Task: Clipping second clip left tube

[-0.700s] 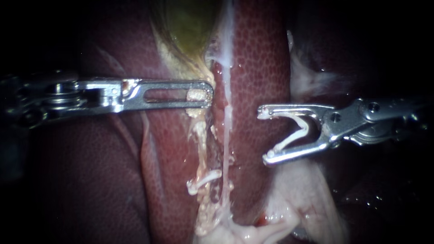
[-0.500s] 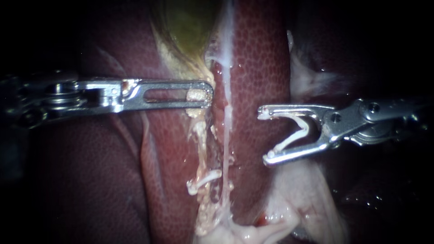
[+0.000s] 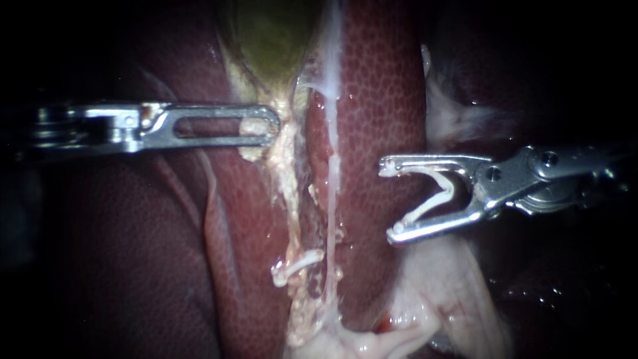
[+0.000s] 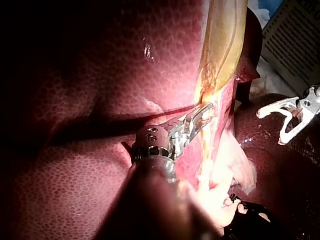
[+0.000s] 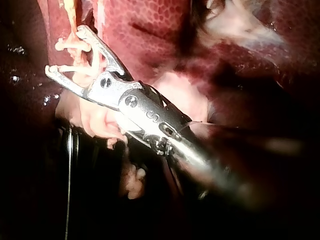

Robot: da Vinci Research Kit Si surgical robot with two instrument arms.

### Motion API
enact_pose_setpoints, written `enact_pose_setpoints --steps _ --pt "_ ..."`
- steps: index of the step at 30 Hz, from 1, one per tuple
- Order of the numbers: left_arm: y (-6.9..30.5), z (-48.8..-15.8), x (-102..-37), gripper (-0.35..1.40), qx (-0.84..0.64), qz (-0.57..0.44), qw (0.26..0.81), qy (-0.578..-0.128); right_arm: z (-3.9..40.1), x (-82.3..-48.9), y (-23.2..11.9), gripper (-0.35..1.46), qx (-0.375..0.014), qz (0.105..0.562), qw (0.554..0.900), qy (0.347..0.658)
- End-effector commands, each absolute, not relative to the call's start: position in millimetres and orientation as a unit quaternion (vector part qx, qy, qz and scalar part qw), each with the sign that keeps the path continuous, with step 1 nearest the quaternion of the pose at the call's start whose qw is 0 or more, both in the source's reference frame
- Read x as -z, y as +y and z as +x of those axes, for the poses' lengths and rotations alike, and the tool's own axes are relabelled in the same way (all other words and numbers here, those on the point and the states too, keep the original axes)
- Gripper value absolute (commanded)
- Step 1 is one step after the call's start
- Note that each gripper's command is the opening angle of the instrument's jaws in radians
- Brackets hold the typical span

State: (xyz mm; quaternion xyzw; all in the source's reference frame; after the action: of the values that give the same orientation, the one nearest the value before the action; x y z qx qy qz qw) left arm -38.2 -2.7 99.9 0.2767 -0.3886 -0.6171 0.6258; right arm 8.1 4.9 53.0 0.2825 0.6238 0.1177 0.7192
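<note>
Two instruments, two clips. Right instrument [image 3: 390, 197] — jaws wide, carrying one loaded clip [image 3: 446, 191], clear of the left tube [image 3: 291, 189]. Left instrument [image 3: 267, 126] clamps pale tissue [image 3: 251, 126] below the gallbladder [image 3: 266, 40]. One placed clip [image 3: 297, 264] sits lower on that tube — liver [image 3: 379, 100] behind.

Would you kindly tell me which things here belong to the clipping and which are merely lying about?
In the job: left tube, fitted clip, right instrument holding the open clip, left instrument gripping tissue beneath the gallbladder.
Lying about: liver, right tube, pale loose tissue.
</note>
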Motion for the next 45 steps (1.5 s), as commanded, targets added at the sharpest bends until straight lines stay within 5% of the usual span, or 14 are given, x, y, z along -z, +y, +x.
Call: enact_pose_setpoints --steps 1,27,45 --pt "-2.6 -37.9 -99.5 -0.35 0.617 0.274 0.625 -0.393 8.1 -53.0 4.9 0.60 -0.118 0.283 0.719 0.624" --pt "-2.5 -35.7 -96.7 -0.35 0.618 0.265 0.621 -0.402 8.8 -53.6 4.3 0.60 -0.117 0.280 0.720 0.624" --pt "-2.5 -35.7 -96.7 -0.35 0.619 0.265 0.621 -0.402 15.4 -60.9 -0.7 0.60 -0.107 0.277 0.727 0.619"
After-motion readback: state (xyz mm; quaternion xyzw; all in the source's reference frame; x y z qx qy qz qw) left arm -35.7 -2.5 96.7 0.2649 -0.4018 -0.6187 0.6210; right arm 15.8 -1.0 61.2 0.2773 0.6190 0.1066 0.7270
